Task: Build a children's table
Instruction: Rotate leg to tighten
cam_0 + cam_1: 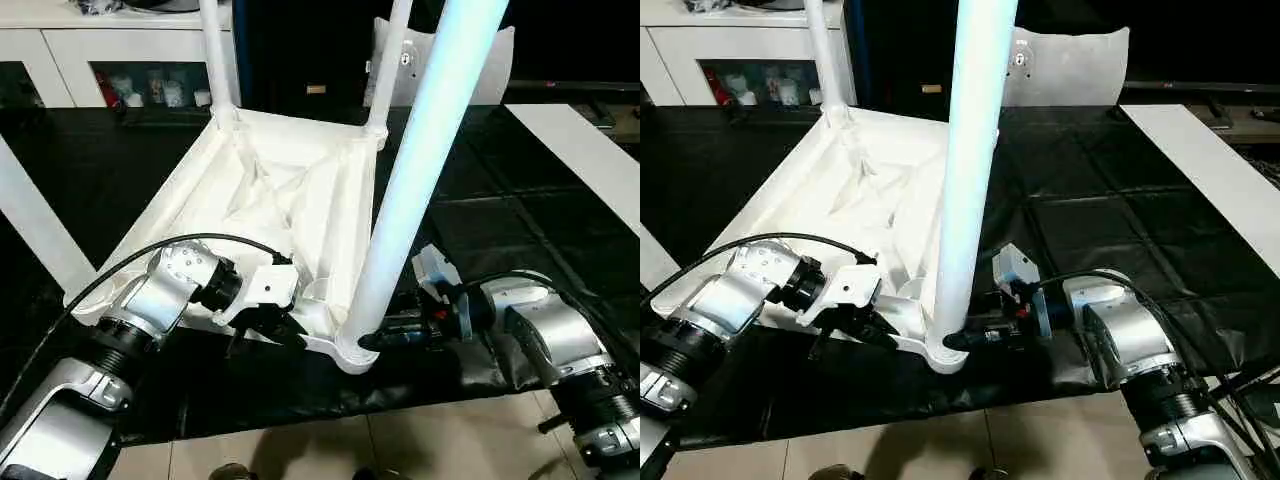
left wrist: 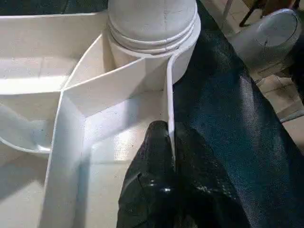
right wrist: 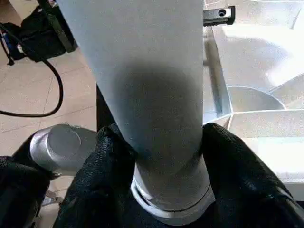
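Nearest the camera, the right claw point(image 3: 161, 156) pinches the near leg point(image 1: 420, 170) at its base, one black finger point(image 3: 102, 171) on each side, just above the tabletop's near corner socket. Beside that leg, the left claw point(image 2: 171, 156) is pressed together on the tabletop point(image 1: 290, 190) rim. Upside down on the black-covered desk point(image 1: 500, 200), the tabletop carries two far legs point(image 1: 215, 50) upright.
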Available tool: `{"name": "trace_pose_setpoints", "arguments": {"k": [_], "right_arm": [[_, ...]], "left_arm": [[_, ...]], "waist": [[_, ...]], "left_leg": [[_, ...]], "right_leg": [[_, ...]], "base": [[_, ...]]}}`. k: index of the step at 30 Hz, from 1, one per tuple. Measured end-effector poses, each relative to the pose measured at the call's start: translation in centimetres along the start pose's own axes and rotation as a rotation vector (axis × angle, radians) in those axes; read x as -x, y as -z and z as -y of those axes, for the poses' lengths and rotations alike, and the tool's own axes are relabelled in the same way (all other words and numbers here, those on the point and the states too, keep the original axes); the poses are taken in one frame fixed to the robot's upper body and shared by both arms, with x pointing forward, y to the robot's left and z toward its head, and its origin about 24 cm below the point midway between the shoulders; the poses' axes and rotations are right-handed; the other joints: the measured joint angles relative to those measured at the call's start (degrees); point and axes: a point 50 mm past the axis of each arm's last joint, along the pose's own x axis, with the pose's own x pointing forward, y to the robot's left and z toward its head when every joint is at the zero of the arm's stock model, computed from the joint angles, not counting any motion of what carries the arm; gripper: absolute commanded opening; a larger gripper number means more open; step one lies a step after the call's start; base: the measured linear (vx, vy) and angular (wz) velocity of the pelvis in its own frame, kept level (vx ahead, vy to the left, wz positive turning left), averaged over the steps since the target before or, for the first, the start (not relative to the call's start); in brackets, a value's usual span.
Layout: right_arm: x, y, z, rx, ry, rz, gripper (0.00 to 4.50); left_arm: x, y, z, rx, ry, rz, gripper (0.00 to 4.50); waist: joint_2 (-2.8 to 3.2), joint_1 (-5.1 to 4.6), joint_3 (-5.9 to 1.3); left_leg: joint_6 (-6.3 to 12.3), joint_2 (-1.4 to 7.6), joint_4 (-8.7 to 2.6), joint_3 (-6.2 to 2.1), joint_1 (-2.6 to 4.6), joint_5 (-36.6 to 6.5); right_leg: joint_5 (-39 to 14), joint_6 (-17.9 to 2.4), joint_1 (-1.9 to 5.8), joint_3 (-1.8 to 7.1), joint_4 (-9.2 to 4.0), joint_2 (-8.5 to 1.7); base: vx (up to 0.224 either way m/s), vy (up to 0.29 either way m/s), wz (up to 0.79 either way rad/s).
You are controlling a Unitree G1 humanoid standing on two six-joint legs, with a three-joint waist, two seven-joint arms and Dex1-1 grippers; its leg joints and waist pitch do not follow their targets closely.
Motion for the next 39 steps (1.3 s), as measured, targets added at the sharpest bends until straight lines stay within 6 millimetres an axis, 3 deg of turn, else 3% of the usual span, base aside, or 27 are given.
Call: {"name": "trace_pose_setpoints", "arguments": {"k": [8,12,14,18,21,26,30,31,34,39], "right_arm": [[-0.1,0.1,0.0,-0.027,0.001,0.012,1.93],[-0.6,0.5,-0.7,-0.070,0.099,0.075,1.93],[-0.9,0.8,-0.6,-0.096,0.205,0.102,1.93],[-1.6,1.1,0.2,-0.141,0.468,0.151,1.92],[-2.0,0.9,0.9,-0.162,0.628,0.174,1.91],[-4.1,0.4,2.1,-0.240,0.925,0.243,1.89],[-5.4,-0.4,3.1,-0.303,1.119,0.294,1.89],[-5.6,-0.5,3.3,-0.314,1.145,0.306,2.24],[-6.0,-0.8,3.4,-0.316,1.182,0.337,2.59],[-6.0,-0.9,3.5,-0.288,1.195,0.359,2.98]], "left_arm": [[0.0,0.0,0.0,0.012,-0.002,0.006,0.00],[-0.1,0.0,-0.1,0.100,-0.051,0.018,0.00],[-0.2,0.2,-0.4,0.159,-0.118,0.021,0.00],[-1.2,0.0,-1.1,0.260,-0.264,0.037,0.00],[-2.1,-0.4,-1.6,0.329,-0.346,0.062,0.00],[-3.5,-1.1,-2.8,0.427,-0.514,0.084,0.00],[-4.5,-2.1,-3.6,0.462,-0.608,0.098,0.00],[-4.6,-2.3,-3.7,0.463,-0.622,0.096,0.00],[-4.7,-2.5,-3.8,0.457,-0.638,0.096,0.00],[-4.5,-2.8,-3.9,0.433,-0.637,0.102,0.00]], "waist": [[0.00,-0.02,0.00],[0.01,-0.06,0.00],[0.01,-0.76,0.00],[-0.03,-3.72,0.03],[0.04,-5.62,0.03],[0.10,-7.31,0.07],[0.54,-8.74,0.33],[0.54,-9.01,0.33],[0.54,-9.17,0.33],[0.54,-8.35,0.33]], "left_leg": [[0.00,0.00,-0.01,0.00,0.01,0.00],[-0.01,0.00,0.00,0.01,0.05,0.00],[-0.04,-0.02,0.02,0.00,0.14,0.03],[-0.06,-0.04,0.00,-0.16,0.66,0.03],[-0.06,-0.05,0.03,-0.47,0.65,0.03],[-0.05,-0.02,0.00,-1.24,0.43,0.03],[-0.01,-0.01,-0.02,-1.50,0.18,0.00],[0.02,-0.02,-0.02,-1.53,0.13,-0.01],[0.12,-0.12,-0.08,-1.48,-0.02,-0.08],[0.18,-0.14,-0.22,-1.20,-0.13,-0.15]], "right_leg": [[-0.01,0.02,0.00,0.00,0.00,0.00],[-0.06,0.10,0.03,0.03,0.03,0.00],[-0.20,0.33,0.21,0.05,0.02,0.00],[-0.24,0.40,0.64,-0.04,-0.35,0.01],[-0.32,0.52,0.73,-0.84,-1.11,-0.04],[-0.31,0.52,1.02,-1.63,-2.12,-0.04],[-0.31,0.51,1.18,-2.02,-2.82,-0.14],[-0.31,0.51,1.17,-2.00,-2.82,-0.15],[-0.27,0.44,1.02,-1.60,-2.52,-0.12],[0.63,-0.02,0.67,-1.36,-2.03,-0.09]], "base": [[0.000,0.000,0.00],[0.000,0.000,0.00],[0.000,0.000,0.00],[0.000,0.000,0.00],[0.000,0.000,0.00],[0.000,0.000,0.00],[0.000,0.000,0.00],[0.000,0.000,0.00],[0.000,0.000,0.00],[0.000,0.000,0.00]]}}
